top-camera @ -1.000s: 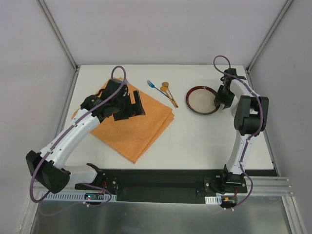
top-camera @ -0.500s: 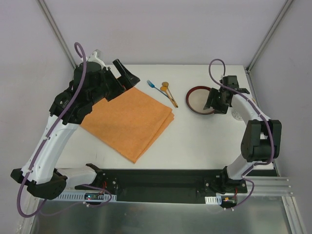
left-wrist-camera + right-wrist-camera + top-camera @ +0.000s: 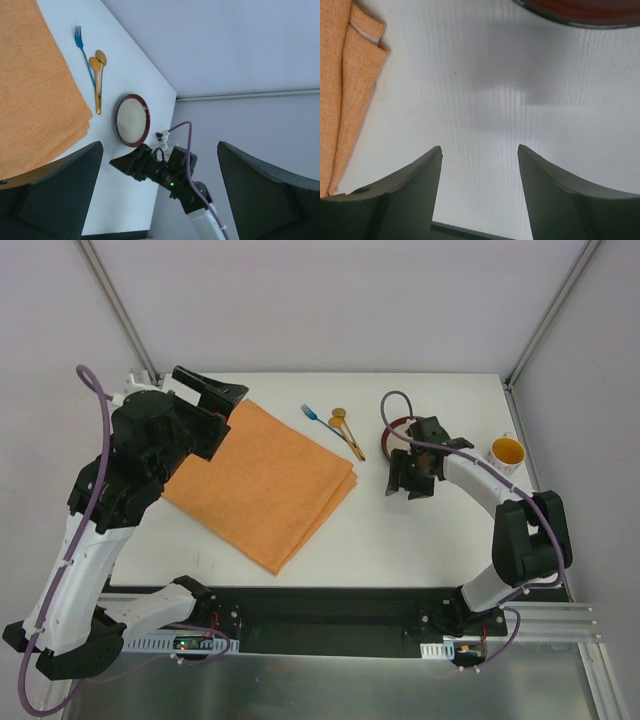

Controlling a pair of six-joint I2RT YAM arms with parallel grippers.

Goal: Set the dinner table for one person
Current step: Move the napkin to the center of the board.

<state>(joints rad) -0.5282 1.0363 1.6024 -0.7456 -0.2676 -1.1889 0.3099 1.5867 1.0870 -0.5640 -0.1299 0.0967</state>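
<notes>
Worktop [image 3: 400, 535], white with grey corner posts, carries an orange placemat [image 3: 262, 480] on its left half. The left gripper [image 3: 228, 403] hangs above the far-left corner, jaws spread wide and empty. The right gripper [image 3: 479, 150] hovers just beside the red-rimmed plate [image 3: 133, 120], partly spread, holding nothing.

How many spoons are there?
2. The first spoon and the second spoon lie side by side, right next to the fork, between the cloth and the plate. Another could hide under the cloth.
</notes>
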